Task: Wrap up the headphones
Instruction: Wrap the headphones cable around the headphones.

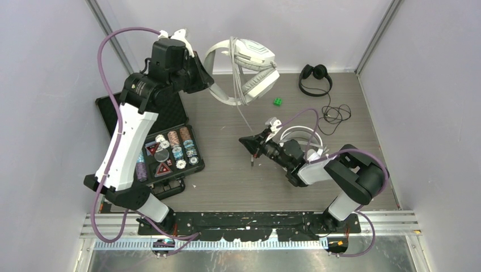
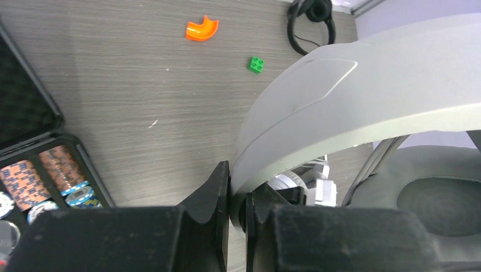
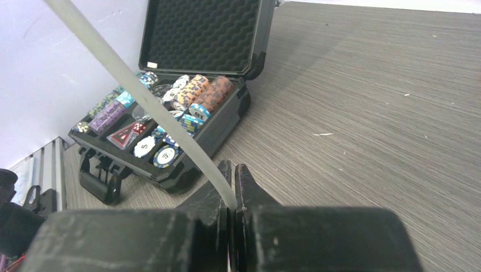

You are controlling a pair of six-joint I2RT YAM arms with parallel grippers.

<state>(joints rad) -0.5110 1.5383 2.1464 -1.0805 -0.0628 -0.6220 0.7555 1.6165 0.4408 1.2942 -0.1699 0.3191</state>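
Right gripper (image 3: pixel 232 173) pinches white cable (image 3: pixel 142 101) — plug end unclear.

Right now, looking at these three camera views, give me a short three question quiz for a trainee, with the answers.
1. True or false: the left fingers clamp the headband of the white headset.
2. What do the right fingers pinch? A the white cable; B the green brick; C a poker chip.
3. Fill in: the chip case has its lid ____.
Key: 1 true; 2 A; 3 open.
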